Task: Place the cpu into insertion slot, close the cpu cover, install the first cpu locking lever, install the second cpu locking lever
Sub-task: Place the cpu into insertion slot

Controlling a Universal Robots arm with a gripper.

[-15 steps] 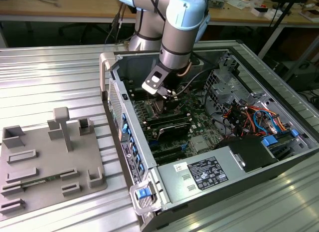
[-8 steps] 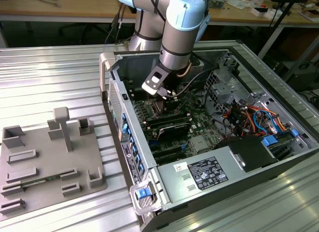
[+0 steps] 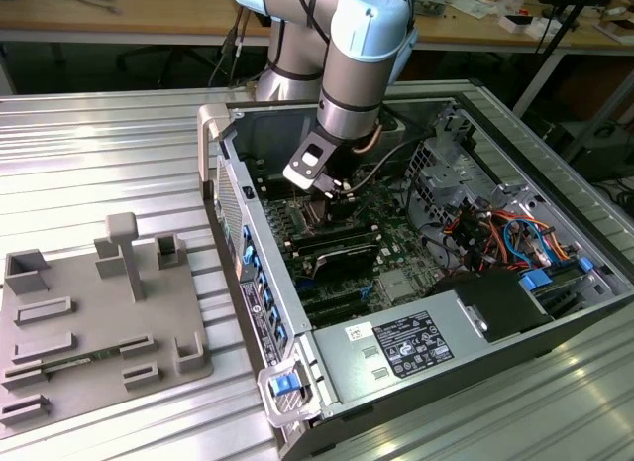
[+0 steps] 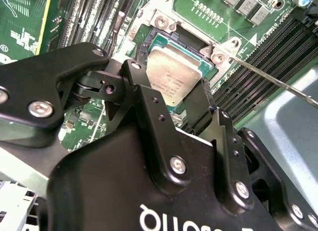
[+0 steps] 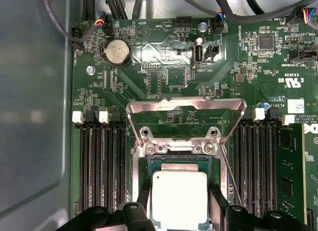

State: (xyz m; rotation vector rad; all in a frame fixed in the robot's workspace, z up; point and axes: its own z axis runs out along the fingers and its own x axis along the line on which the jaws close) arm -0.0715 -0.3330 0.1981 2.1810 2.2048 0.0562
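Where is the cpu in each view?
Exterior view: too small to pick out; somewhere under the gripper.
First wrist view: cpu over the insertion slot, between the memory slots.
Second wrist view: cpu beside the memory slots.
Shared landmark: the memory slots, in both wrist views.

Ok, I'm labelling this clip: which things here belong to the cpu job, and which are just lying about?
Job: gripper, closed on the cpu; insertion slot; raised cpu cover; locking lever.
Lying about: grey fixture tray, coin battery, memory slots, power supply.
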